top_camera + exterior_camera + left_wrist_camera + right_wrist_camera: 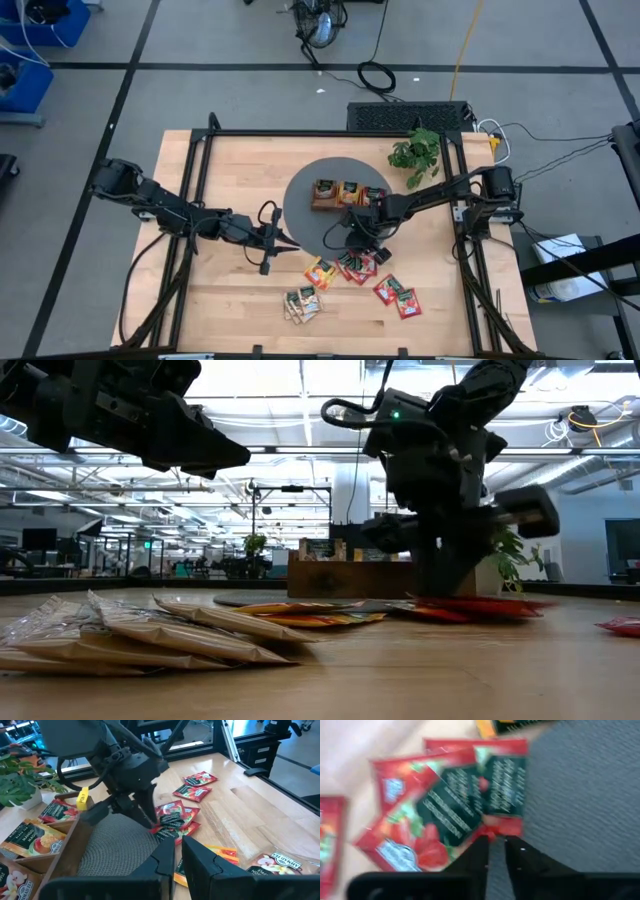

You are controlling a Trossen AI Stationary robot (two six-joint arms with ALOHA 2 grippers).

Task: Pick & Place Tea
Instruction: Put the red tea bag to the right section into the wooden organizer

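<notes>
A small pile of red tea sachets lies at the near edge of the round grey mat. My right gripper stands over this pile, slanting down, closing on one red sachet. On the table nearer the front lie an orange sachet, green-and-tan sachets and two more red ones. The wooden tray rests on the mat with sachets standing in its compartments. My left gripper hangs to the left of the mat, shut and holding nothing. My right gripper is closing on the edge of a red sachet with its two fingertips, at the side of the sachet that faces the mat. The fingers come from above, slanting down. The sachet still lies flat on the other red sachets and the mat's edge.
A green potted plant stands at the far right of the table, behind the tray. Bare wood lies at the table's left and near right. Black frame rails run along the table's sides.
</notes>
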